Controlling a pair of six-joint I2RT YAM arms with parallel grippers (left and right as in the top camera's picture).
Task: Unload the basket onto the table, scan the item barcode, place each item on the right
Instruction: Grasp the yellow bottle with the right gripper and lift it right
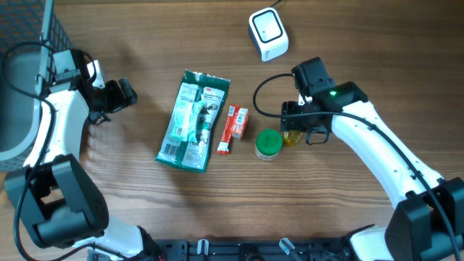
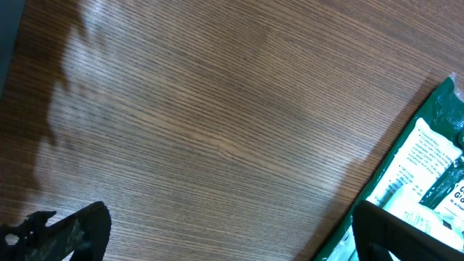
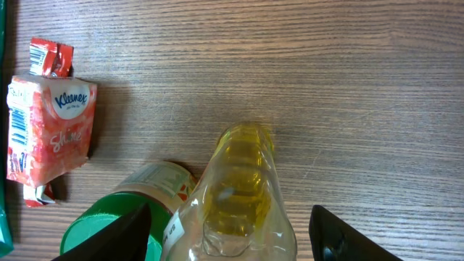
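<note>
A small clear bottle of yellow liquid (image 3: 243, 181) stands on the wooden table, beside a green-lidded jar (image 3: 94, 232). My right gripper (image 3: 232, 232) hangs right over the bottle with its jaws open, one on each side and a gap to each. In the overhead view the bottle (image 1: 292, 136) peeks out under the right gripper (image 1: 297, 130). The white barcode scanner (image 1: 268, 32) stands at the back of the table. My left gripper (image 1: 125, 94) is open over bare wood at the left, its fingers (image 2: 65, 232) wide apart.
A red Kleenex tissue pack (image 1: 233, 129) and a large green packet (image 1: 192, 119) lie left of the green-lidded jar (image 1: 268, 145). The green packet (image 2: 428, 167) also shows beside the left gripper's right finger. A grey bin (image 1: 14, 109) and dark mesh (image 1: 22, 29) sit at the far left edge.
</note>
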